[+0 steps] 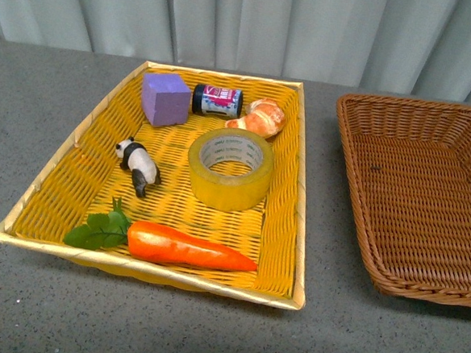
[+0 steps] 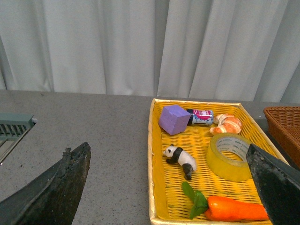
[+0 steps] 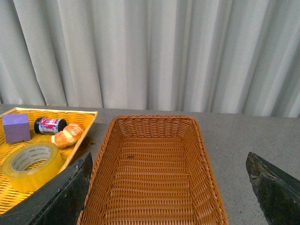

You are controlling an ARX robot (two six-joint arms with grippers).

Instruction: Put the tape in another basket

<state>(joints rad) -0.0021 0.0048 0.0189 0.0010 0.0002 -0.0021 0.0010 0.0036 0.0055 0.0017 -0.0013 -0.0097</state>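
Front view: the tape point(image 1: 230, 168) lies flat, core hole upward, right of centre in the yellow basket point(image 1: 300, 161), just beside the croissant point(image 1: 260, 118) and apart from the panda point(image 1: 139, 166) and carrot point(image 1: 186, 247). The brown basket point(image 1: 415, 205) stands separately to the right. Neither arm appears. Left wrist view: the left gripper point(image 2: 168, 146) has its jaws spread wide, holds nothing, and hangs short of the yellow basket. Right wrist view: the right gripper point(image 3: 168, 154) is equally wide apart and unladen, facing the brown basket. Assessment: transfer not yet begun; the tape's flat, uncrowded lie favours a rim grasp.
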